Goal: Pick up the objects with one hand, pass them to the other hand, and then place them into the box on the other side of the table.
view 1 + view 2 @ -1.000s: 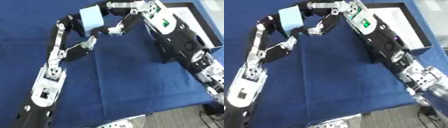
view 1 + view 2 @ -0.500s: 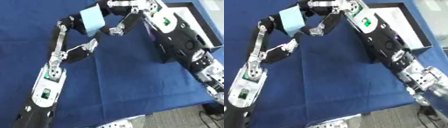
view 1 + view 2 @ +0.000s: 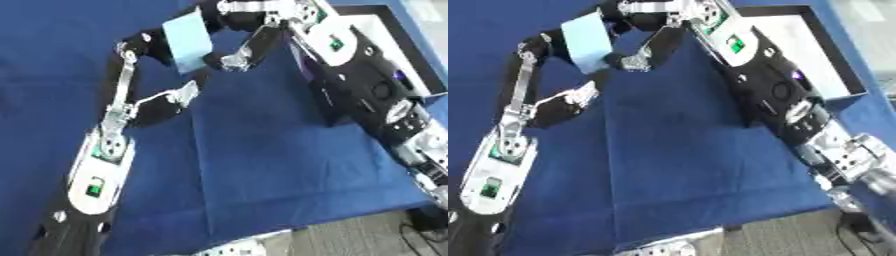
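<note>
A thick light blue block [image 3: 187, 42] is held up above the blue table at the far middle. My left hand [image 3: 150, 46] is behind its left side, shut on it. My right hand [image 3: 246, 46] comes in from the right. Its fingers [image 3: 634, 61] are bent around the block's right side, one behind the upper right and one at the lower right corner. The box [image 3: 831, 59], black-rimmed with a white inside, lies at the far right, partly hidden by my right arm.
A blue cloth [image 3: 262, 165] covers the table, with its front edge at the bottom right and grey floor [image 3: 350, 240] beyond. My left forearm [image 3: 103, 160] crosses the left side and my right forearm [image 3: 385, 115] the right side.
The block and both hands have stayed nearly in place. My right fingers have stayed against the block's right side.
</note>
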You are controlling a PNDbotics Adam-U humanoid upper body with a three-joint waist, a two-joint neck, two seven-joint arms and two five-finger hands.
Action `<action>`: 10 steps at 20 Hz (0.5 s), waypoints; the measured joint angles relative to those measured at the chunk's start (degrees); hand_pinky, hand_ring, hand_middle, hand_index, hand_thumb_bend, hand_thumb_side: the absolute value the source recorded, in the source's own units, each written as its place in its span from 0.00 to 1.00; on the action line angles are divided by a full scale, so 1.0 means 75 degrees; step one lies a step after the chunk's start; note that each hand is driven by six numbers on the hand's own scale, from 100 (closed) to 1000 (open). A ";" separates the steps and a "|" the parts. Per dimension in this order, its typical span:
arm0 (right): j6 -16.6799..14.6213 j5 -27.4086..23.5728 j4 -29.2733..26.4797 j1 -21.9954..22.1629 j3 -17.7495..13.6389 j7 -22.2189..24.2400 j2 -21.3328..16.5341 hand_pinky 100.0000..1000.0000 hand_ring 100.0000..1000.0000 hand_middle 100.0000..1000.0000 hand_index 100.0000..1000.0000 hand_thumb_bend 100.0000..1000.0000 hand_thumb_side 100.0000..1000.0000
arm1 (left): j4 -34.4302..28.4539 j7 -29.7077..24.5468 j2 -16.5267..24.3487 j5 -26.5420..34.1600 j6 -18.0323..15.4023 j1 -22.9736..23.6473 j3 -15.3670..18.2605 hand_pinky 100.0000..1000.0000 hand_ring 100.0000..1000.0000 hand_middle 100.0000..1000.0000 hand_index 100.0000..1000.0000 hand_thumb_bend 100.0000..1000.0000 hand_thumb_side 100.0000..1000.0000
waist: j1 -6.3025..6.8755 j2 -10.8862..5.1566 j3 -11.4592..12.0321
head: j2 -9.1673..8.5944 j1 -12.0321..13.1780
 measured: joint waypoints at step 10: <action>-0.0032 -0.0098 0.0000 0.0167 -0.0156 -0.0032 -0.0035 0.68 1.00 0.55 0.76 0.00 0.12 | 0.0157 0.1325 0.0021 -0.0437 0.0410 0.0107 0.0094 0.77 0.50 0.49 0.82 0.51 0.38 | 0.0004 -0.0016 -0.0145 | 0.0000 0.0436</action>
